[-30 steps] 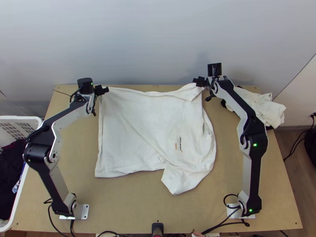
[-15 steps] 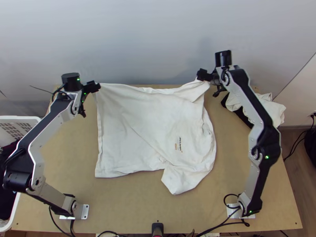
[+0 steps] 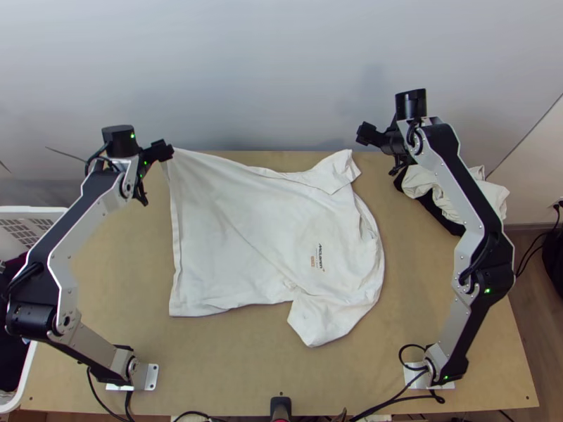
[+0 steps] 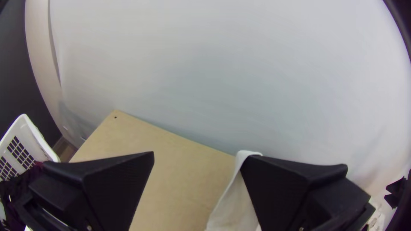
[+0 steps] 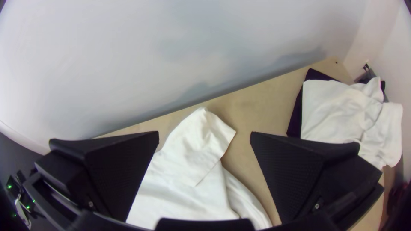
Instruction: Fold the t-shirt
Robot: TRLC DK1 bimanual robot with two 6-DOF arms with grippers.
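Observation:
My left gripper [image 3: 160, 151] is over the table's far left, at the raised far-left corner of the white t-shirt [image 3: 232, 225]. In the left wrist view this gripper [image 4: 197, 160] stands open, with a strip of the shirt [image 4: 233, 209] hanging against the inner side of one finger. My right gripper [image 3: 367, 133] is beyond the shirt's far-right corner, apart from it. Seen from its own wrist, the right gripper [image 5: 204, 133] is open, and the shirt [image 5: 184, 188] lies below with a flap folded over. The shirt's rest lies spread, wrinkled along its right side.
Another white cloth [image 3: 450, 193] lies bunched on a dark one at the table's far right. A white basket [image 3: 24, 376] holding dark clothes stands along the left edge. The wall [image 3: 267, 77] rises behind the table's far edge.
Both grippers have moved outward, away from each other. The shirt's far-right corner, earlier at my right gripper, has come free and dropped back. The far-left corner has shifted leftward with my left gripper.

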